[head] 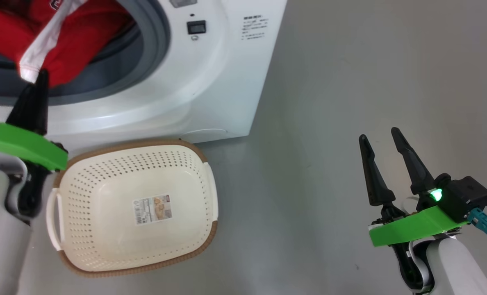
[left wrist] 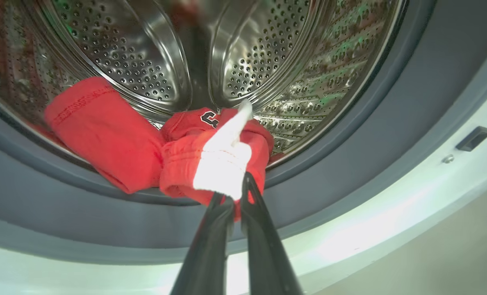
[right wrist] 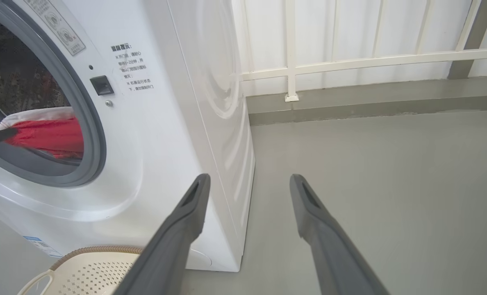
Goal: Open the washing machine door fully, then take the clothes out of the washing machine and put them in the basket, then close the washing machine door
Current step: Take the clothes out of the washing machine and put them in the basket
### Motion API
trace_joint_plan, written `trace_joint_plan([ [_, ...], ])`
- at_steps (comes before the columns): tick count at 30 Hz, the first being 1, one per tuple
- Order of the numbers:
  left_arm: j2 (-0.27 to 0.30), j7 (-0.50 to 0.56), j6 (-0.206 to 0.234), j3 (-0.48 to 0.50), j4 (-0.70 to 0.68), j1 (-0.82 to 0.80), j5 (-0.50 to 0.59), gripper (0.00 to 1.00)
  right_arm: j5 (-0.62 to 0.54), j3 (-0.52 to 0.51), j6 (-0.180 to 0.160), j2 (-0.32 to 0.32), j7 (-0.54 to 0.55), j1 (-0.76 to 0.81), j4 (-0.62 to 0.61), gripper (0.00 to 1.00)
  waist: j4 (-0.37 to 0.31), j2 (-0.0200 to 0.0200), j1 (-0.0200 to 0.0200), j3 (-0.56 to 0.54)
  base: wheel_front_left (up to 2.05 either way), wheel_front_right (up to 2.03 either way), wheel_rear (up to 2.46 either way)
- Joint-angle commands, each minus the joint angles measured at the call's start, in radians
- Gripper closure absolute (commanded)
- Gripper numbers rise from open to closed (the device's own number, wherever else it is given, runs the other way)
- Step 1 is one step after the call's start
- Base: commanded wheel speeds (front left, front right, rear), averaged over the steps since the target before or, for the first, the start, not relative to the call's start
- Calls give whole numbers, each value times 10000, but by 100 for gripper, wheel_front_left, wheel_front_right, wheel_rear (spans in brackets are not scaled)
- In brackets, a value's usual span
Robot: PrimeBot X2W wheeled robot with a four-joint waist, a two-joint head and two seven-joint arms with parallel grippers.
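Clothes (left wrist: 104,131) over grey gasket (left wrist: 63,221), basket (head: 141,144) below

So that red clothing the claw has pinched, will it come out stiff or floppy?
Probably floppy: the red clothes sag over the grey gasket. Likely light: the left claw holds a fold with just its fingertips.

The smooth grey floor (head: 350,73) carries the big white front-loading washing machine (head: 215,90) and, just in front of it, the cream-white perforated plastic basket (head: 116,172) with a brown woven rim.
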Motion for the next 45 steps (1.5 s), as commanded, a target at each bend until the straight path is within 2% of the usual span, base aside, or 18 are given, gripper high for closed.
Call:
trace_joint_plan([
  [1, 311, -103, 15, 770, -465, 307, 387, 100, -146, 109, 62, -1, -63, 115, -214, 0, 267, 0, 0, -245, 0, 0, 0],
  [6, -308, -104, 15, 2391, -1840, 1595, 1613, 100, -191, -10, 62, -1, -63, 154, -231, 0, 447, 0, 0, -389, 0, 0, 0],
  [10, -811, -104, 15, 3320, -3251, 2635, 2525, 100, -254, -99, 62, -1, -63, 180, -248, 0, 560, 0, 0, -509, 0, 0, 0],
  [22, -1829, -104, 15, 4680, -7006, 4683, 3658, 100, -476, -346, 62, -1, -63, 347, -203, 0, 853, 0, 0, -917, 0, 0, 0],
  [29, -2152, -104, 15, 4955, -8569, 5299, 4013, 100, -497, -378, 62, -1, -63, 450, -247, 0, 921, 0, 0, -938, 0, 0, 0],
  [36, -2271, -104, 15, 4710, -8340, 5670, 4091, 100, -477, -265, 62, -1, -63, 359, -253, 0, 892, 0, 0, -784, 0, 0, 0],
  [45, -2464, -105, 15, 4219, -6815, 5874, 4260, 100, -392, -152, 62, -1, -63, 198, -316, 0, 776, 0, 0, -376, 0, 0, 0],
])
